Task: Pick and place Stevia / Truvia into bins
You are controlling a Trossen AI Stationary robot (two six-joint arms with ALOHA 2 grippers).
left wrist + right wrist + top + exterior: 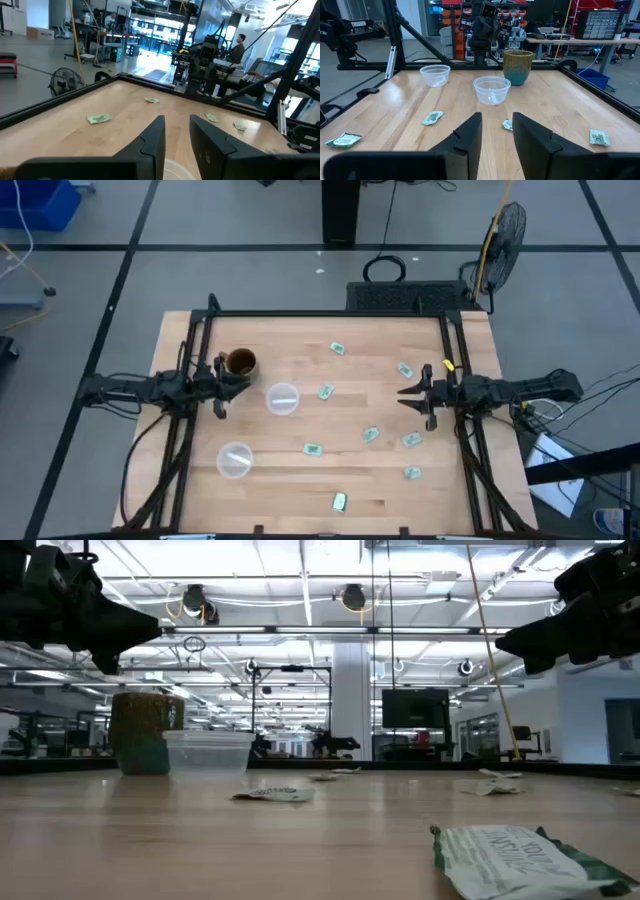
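High view: two clear cups (282, 398) (235, 459) without sachets (312, 448) inside, both pincers (222, 385) (415, 394) narrowly parted, empty.

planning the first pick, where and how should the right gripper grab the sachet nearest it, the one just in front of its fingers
Judging from the high view, the right gripper should come straight down on the sachet and pinch across its short sides. It lies flat on the table, apart from other packets, so there is no side edge to slide under.

Pale green-and-white sachets (314, 448) dot a light wood table (300, 490); the cups (282, 398) are clear (whitish rims), the mug (240, 362) brown.
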